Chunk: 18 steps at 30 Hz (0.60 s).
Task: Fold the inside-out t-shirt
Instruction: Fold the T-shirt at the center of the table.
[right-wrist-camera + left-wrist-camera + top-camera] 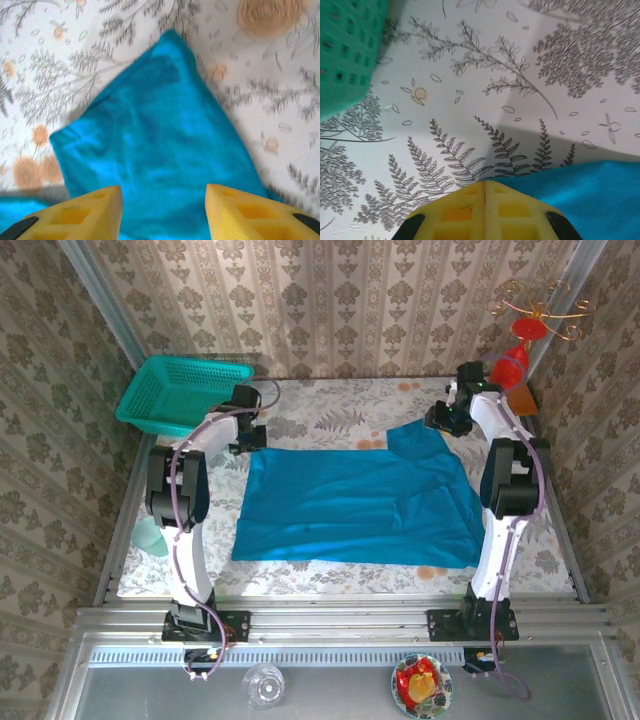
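Observation:
The inside-out t-shirt (360,505) is plain bright blue and lies spread flat across the middle of the floral tablecloth, with one sleeve sticking out at its far right. My left gripper (250,438) is at the shirt's far left corner. In the left wrist view its yellow fingers (470,210) are pressed together, and the edge of the blue fabric (600,195) runs in at their tips. My right gripper (440,420) hovers over the far right sleeve (160,135). Its jaws (164,187) are apart with fabric below them and nothing between them.
A teal mesh basket (180,392) stands at the far left corner, close to the left gripper and beside it (345,50) in the wrist view. A red object on a gold wire stand (515,355) is at the far right. A pale green cup (150,537) stands by the left edge.

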Motion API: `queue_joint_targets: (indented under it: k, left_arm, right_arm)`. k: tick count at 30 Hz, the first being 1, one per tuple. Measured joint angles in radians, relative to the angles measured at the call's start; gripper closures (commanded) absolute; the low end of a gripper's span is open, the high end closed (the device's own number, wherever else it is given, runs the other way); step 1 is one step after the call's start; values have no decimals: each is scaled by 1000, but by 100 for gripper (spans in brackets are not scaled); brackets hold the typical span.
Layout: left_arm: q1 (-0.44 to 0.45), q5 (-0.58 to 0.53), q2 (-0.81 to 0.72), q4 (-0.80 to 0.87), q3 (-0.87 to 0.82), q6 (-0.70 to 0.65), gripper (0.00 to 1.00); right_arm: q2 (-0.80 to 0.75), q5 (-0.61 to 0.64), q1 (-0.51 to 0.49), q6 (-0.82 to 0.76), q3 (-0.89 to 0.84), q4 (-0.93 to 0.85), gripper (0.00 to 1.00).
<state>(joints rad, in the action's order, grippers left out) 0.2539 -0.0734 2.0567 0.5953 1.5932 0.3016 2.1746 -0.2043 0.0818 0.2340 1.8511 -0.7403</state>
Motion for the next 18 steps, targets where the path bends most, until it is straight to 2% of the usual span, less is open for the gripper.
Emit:
queue_joint_targets:
  k: [10, 15, 18]
  left_arm:
    - [0, 6, -19, 0, 0, -11, 100]
    - [0, 14, -19, 0, 0, -11, 100]
    - [0, 14, -19, 3, 0, -11, 100]
  right_arm:
    - [359, 190, -59, -138, 512, -141, 61]
    - [464, 248, -62, -179, 625, -187, 65]
    - [489, 261, -60, -191, 652, -200, 72]
